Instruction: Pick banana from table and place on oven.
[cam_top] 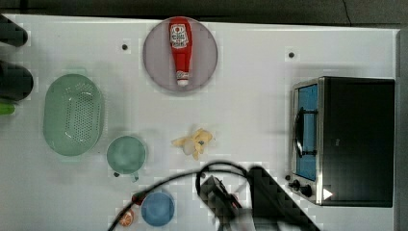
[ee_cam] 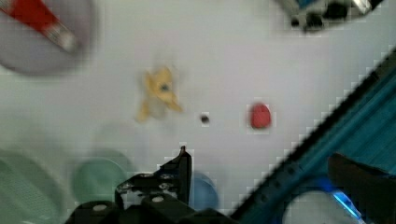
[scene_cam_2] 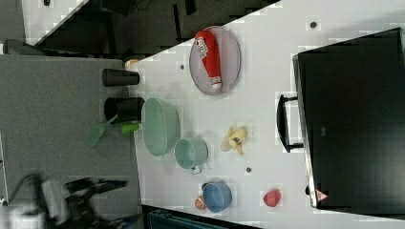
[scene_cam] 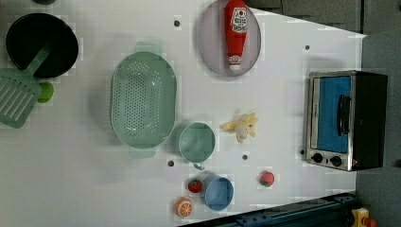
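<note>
Reaching comes first, since the banana (cam_top: 194,142) lies untouched on the white bench (cam_top: 250,96) and the gripper (ee_cam: 180,163) hangs well back from it with its jaws spread wide and empty. A good approach would bring the arm over the fruit from above, line the jaws across its thickest part and lower them until they straddle it before closing. The peel flaps look thin and floppy, so gripping one of those alone would probably let the body slip or swing. A lift clear of the bench is needed before carrying it toward the oven (cam_top: 353,139), whose flat black top gives a broad landing spot.

The banana is a small, pale yellow, half-peeled one, with its peel splayed outward in several strips like a star around a paler core. It sits near the middle of the bench, just beside the green cup (cam_top: 126,155) in the top view and well apart from the oven at the top view's right.
</note>
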Motion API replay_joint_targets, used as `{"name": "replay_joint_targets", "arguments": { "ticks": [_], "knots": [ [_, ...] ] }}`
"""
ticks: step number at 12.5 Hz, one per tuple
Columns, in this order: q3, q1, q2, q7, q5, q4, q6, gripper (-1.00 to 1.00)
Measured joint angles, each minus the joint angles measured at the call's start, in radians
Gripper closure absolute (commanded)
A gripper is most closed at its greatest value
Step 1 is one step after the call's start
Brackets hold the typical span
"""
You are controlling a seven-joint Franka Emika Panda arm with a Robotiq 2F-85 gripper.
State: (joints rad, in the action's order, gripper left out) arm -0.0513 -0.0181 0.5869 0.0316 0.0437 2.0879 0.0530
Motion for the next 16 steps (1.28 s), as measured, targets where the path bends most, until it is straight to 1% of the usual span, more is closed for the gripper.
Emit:
{"name": "replay_joint_targets", "arguments": {
  "ticks": [2,3,5,6,8,11,13,16],
  "knots": [
    [0.002,-0.001,0.034,-0.004,-0.026,-0.047,-0.008,-1.00],
    [0.011,-0.002,0.028,-0.006,-0.022,-0.047,-0.016,-1.00],
    [0.015,-0.005,-0.019,-0.007,-0.021,0.002,-0.108,-1.00],
    [0.022,-0.008,-0.062,-0.009,-0.023,0.033,-0.155,-1.00],
    [0.046,-0.004,-0.174,-0.009,-0.006,0.111,-0.311,-1.00],
    [0.077,-0.008,-0.381,-0.010,-0.001,0.174,-0.480,-1.00],
    [0.077,-0.002,-0.456,-0.010,-0.017,0.242,-0.541,-1.00],
    [0.077,-0.001,-0.593,-0.012,-0.026,0.256,-0.670,-1.00]
  ]
}}
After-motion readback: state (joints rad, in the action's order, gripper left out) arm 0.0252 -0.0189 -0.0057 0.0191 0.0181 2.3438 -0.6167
